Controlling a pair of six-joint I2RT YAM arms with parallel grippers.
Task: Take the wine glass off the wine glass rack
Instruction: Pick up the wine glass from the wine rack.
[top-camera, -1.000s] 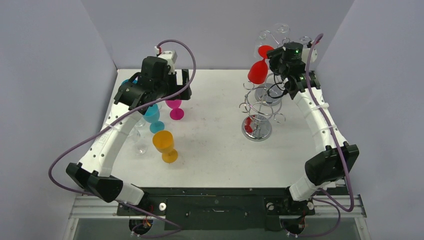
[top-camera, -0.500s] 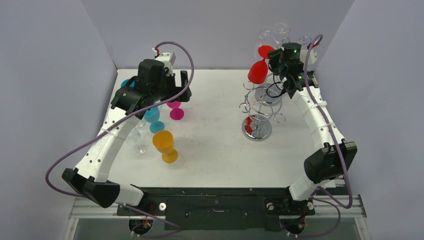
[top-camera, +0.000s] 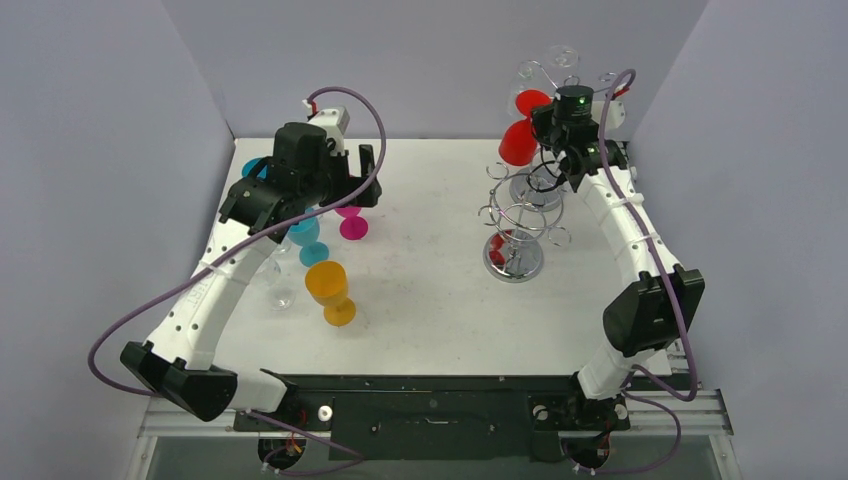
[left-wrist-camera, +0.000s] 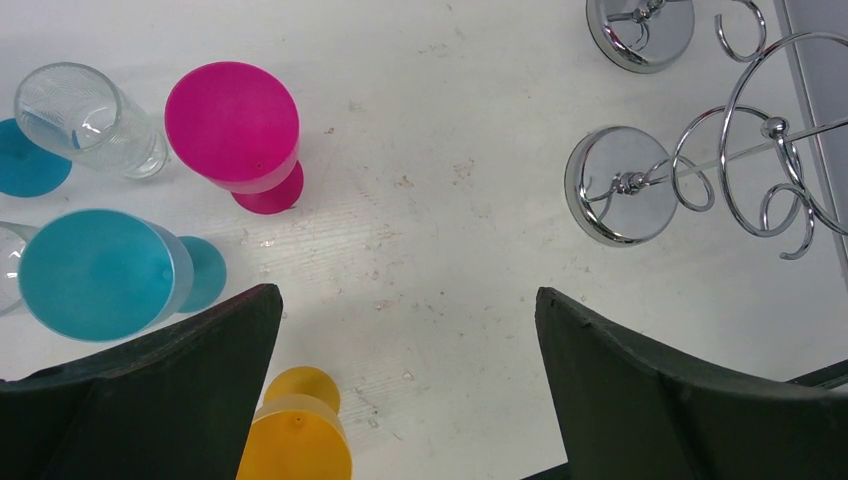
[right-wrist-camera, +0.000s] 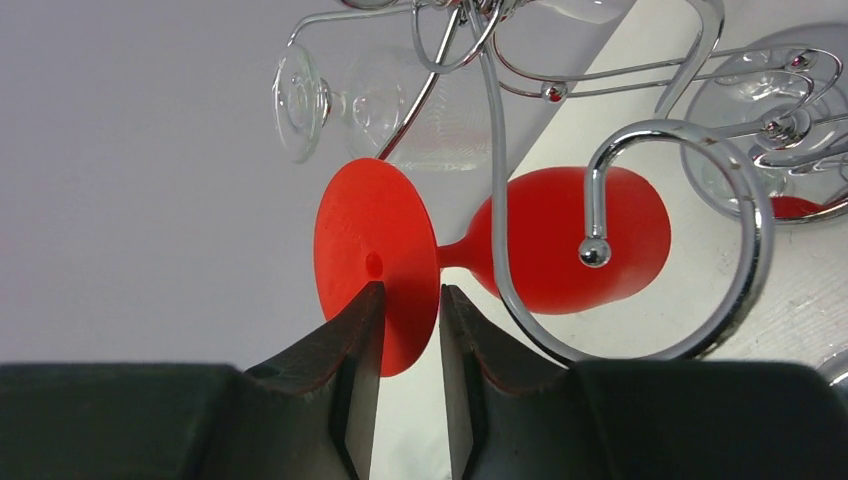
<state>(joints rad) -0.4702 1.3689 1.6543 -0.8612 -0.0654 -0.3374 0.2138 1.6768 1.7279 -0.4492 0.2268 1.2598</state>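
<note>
A red wine glass hangs on a chrome wire rack at the far right of a white table. In the top view its flat round foot sits highest and its bowl hangs below it. In the right wrist view the long axis runs across the picture, with the foot to the left, a short stem in the middle and the egg-shaped bowl to the right. The glass is opaque, smooth and matte, like plastic. A thin rack wire crosses in front of the stem, and a thicker curl ending in a small ball lies across the bowl.

The right gripper reaches the foot from below. Its two dark, wedge-shaped fingers stand close on either side of the foot's lower rim, with red filling the narrow gap between them. It cannot be told whether they press on it.

A clear glass hangs on the rack beyond the red one, foot to the left.

The left gripper hovers over the table's left side, its jaws spread wide and holding nothing. Under it stand smooth plastic goblets in pink, teal and yellow, beside a ribbed clear tumbler. Two shiny round rack bases with spiral wires lie to the right in that view.
</note>
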